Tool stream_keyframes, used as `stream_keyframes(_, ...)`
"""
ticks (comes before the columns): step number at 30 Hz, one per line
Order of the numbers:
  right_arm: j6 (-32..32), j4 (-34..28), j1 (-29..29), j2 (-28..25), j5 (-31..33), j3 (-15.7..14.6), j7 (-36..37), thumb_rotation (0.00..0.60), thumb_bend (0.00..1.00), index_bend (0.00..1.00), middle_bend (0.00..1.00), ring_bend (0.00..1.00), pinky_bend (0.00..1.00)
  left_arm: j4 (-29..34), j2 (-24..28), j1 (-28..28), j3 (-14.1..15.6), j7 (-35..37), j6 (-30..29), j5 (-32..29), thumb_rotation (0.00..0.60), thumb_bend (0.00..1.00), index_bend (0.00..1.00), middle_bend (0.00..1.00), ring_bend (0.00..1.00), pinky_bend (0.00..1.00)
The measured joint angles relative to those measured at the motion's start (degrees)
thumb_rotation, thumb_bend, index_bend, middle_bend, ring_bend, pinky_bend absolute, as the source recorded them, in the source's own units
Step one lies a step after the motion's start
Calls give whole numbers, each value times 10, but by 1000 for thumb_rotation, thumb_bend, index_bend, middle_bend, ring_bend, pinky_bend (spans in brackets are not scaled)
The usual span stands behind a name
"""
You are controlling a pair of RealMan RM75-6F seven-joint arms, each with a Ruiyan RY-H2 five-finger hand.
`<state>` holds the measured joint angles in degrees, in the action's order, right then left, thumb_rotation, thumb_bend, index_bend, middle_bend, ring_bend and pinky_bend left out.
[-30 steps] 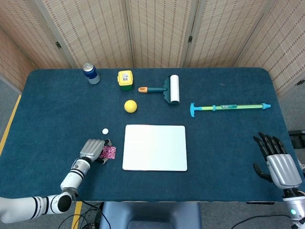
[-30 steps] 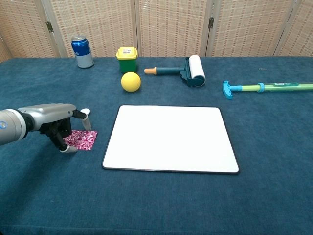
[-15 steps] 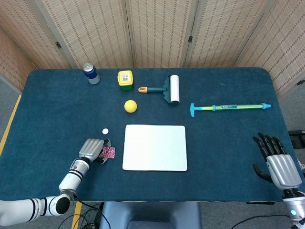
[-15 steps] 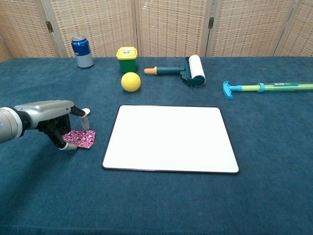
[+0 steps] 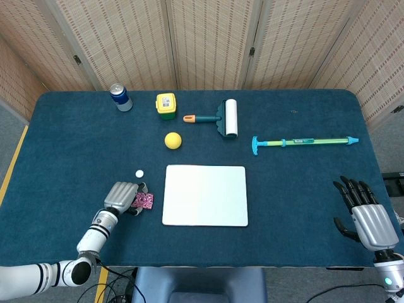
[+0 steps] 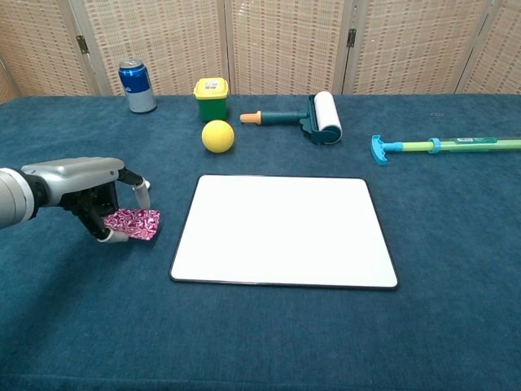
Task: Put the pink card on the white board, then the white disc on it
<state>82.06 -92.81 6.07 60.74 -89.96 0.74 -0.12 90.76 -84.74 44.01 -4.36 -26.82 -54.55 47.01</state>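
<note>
The pink patterned card (image 6: 135,224) lies left of the white board (image 6: 285,230), its left end pinched in the fingers of my left hand (image 6: 85,193) and lifted a little off the cloth. From the head view the same left hand (image 5: 122,197) covers the card's (image 5: 144,201) left edge, next to the board (image 5: 205,195). The small white disc (image 5: 139,173) lies on the cloth just beyond that hand. My right hand (image 5: 366,216) hovers above the table's near right corner, fingers spread, holding nothing.
Along the far side stand a blue can (image 6: 137,85), a yellow-green box (image 6: 211,98), a yellow ball (image 6: 217,136) and a lint roller (image 6: 313,119). A green and blue pump stick (image 6: 444,146) lies at the right.
The left hand has closed on the pink card's left end and tipped it up off the cloth. The right hand has barely moved.
</note>
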Motion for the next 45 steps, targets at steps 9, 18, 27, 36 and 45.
stream_keyframes(9,-3,1,2,-6,-12,-7,19,600,287,0,0,0,0,82,16,38,-26,-79,-25,-35,600,325,557,1000,978,881)
stream_keyframes(18,4,7,-1,-16,-27,-15,54,600,287,0,0,0,0,77,-49,119,-62,-143,-17,-111,600,325,549,1000,978,881)
stream_keyframes(27,17,20,-7,-26,-39,-23,90,600,287,0,0,0,0,1,-134,184,-80,-159,15,-144,600,325,544,1000,978,881)
stream_keyframes(36,14,29,-7,-32,-33,-21,116,600,287,0,0,0,0,-81,-174,238,-100,-153,59,-166,600,325,526,1000,979,881)
stream_keyframes(45,11,31,-5,-34,-25,-17,124,600,287,0,0,0,0,-135,-198,273,-106,-141,91,-182,600,325,441,1000,978,881)
